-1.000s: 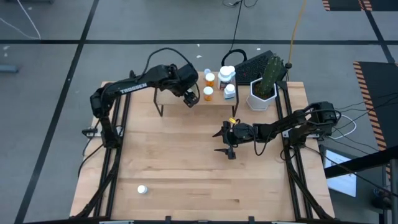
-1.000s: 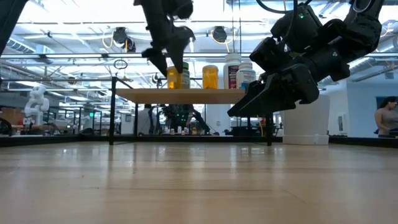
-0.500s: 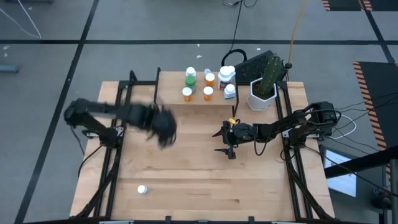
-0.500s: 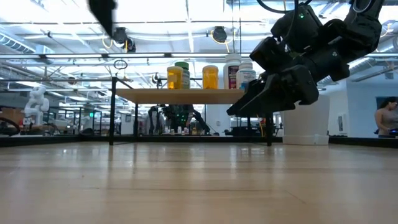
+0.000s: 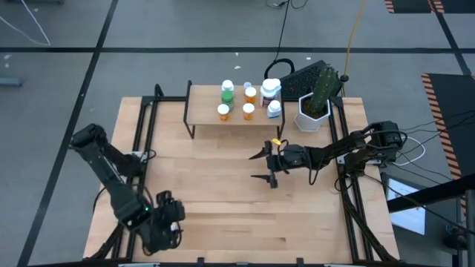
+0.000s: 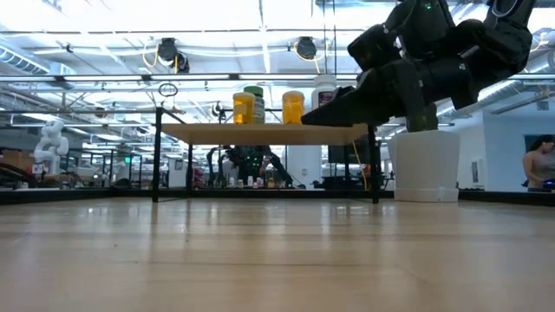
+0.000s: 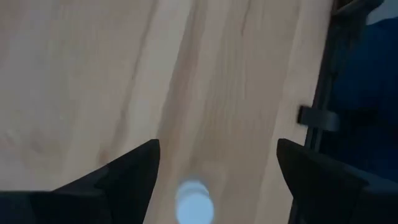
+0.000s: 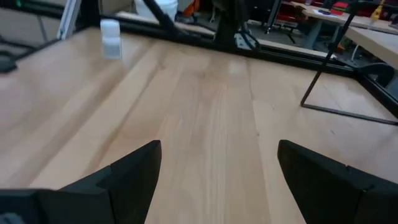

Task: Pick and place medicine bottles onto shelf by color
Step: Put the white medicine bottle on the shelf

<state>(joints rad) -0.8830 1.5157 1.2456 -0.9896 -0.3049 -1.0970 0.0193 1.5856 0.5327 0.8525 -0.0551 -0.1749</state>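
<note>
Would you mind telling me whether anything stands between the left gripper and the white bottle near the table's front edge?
Nothing visible does. The left gripper hangs open over the white bottle, with only bare tabletop around it.

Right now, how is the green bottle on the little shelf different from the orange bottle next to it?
The green bottle has a green body, while the orange bottle has an orange one. In the low view, the green bottle stands taller than the orange bottle. On the shelf, the green bottle sits further toward the left arm's side. Both stand upright, and the green bottle has a green cap, the orange one a white cap.
</note>
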